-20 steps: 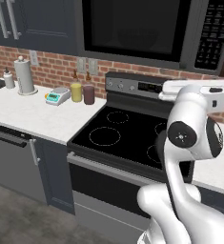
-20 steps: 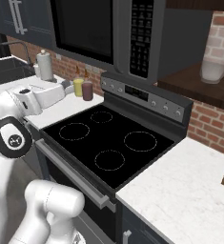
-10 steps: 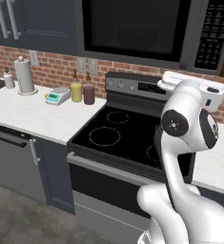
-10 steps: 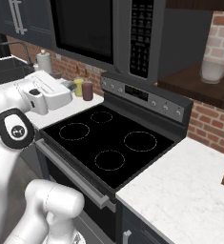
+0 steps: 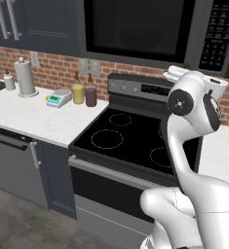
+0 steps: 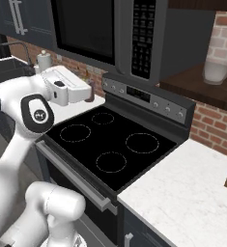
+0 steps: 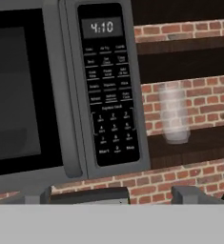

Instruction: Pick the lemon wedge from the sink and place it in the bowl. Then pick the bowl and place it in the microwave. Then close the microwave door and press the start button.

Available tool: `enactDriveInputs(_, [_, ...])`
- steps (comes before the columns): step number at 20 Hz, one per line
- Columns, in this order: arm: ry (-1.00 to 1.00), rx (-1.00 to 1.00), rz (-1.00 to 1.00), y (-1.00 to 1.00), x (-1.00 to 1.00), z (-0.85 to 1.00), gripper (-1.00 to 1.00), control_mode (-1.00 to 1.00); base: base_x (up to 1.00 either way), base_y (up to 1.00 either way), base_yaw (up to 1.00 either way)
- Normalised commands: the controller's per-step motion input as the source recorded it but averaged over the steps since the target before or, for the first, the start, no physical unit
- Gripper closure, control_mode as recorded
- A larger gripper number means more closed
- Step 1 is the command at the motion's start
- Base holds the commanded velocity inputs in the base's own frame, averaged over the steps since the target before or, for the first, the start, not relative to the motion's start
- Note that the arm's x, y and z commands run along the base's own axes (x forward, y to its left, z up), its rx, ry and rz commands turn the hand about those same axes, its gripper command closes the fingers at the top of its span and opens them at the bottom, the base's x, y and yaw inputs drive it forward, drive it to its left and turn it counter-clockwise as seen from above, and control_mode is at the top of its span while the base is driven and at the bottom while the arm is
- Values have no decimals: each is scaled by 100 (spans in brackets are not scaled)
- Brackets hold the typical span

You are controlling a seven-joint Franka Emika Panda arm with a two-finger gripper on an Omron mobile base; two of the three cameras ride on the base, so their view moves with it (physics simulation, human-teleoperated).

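Note:
The microwave (image 5: 135, 26) hangs over the stove with its door (image 7: 18, 95) shut flat, also seen at an angle as the microwave door (image 6: 86, 29). To the right of the door runs the black keypad strip (image 7: 108, 90), its display lit. My gripper (image 7: 113, 196) is below and in front of the keypad, facing it, fingers (image 7: 35, 194) spread wide with nothing between them. The white hand (image 6: 66, 87) hovers above the stove's right side. The sink (image 6: 6, 72) is far left. The lemon wedge and the bowl are hidden.
A black glass cooktop (image 5: 130, 138) lies under the arm. The left counter holds a paper towel roll (image 5: 24, 78), a small scale (image 5: 57, 98) and two jars (image 5: 84, 95). A glass jar (image 6: 216, 60) stands on the shelf right of the microwave.
The arm has twisted and the hand has risen a little and moved toward the microwave's keypad side. The gripper stays open.

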Motion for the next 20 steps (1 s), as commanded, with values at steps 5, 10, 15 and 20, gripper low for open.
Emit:
enactDriveInputs(5, [0, 9, 0, 0, 9, -28, 100, -100, 0, 0, 0])
enactDriveInputs(10, [0, 1, 0, -48, 2, -3, 100, -100, 0, 0, 0])
enactDriveInputs(15, [1, -1, 0, -26, 24, -2, 100, -100, 0, 0, 0])
enactDriveInputs(20, [8, 0, 0, -34, 27, -3, 100, -100, 0, 0, 0])
